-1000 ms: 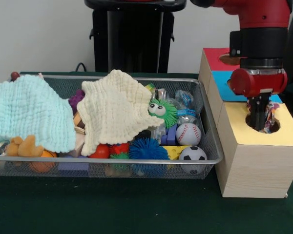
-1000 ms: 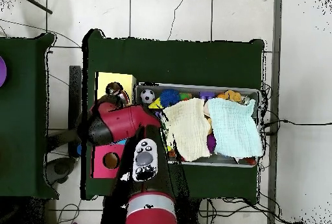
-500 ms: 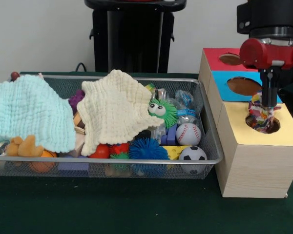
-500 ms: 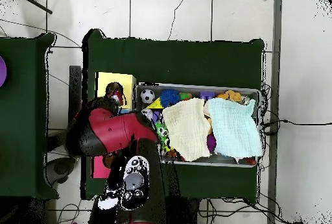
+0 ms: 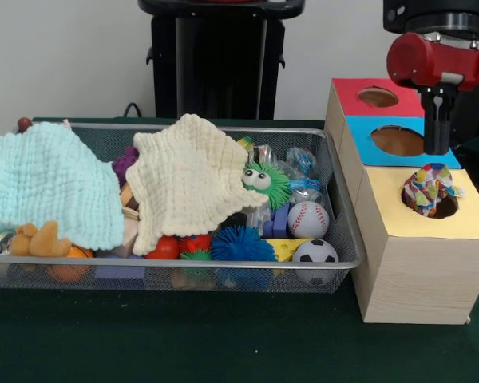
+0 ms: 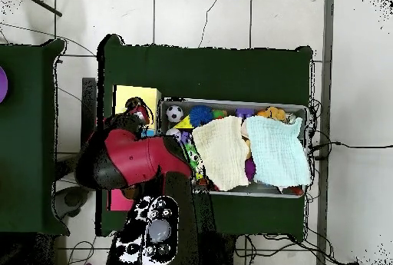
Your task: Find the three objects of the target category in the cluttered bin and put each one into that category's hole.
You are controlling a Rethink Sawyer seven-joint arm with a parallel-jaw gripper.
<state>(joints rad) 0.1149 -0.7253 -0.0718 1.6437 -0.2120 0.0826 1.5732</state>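
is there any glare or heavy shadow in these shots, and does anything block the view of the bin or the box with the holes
Front view: soft, even light, no glare; the bin and box show whole, with the gripper raised above the wrapper in the yellow hole. Overhead view: the arm covers most of the box and the bin's near corner; the two cloths hide much of the contents.

Even indoor light over a sorting table, seen from the front and from overhead.
Soft, diffuse lighting falls from above; the wire bin (image 5: 335, 239) casts only a faint shadow on the dark green table (image 5: 184, 335). No glare shows. The front view is fairly crisp; the overhead view is softer, with fine detail lost.
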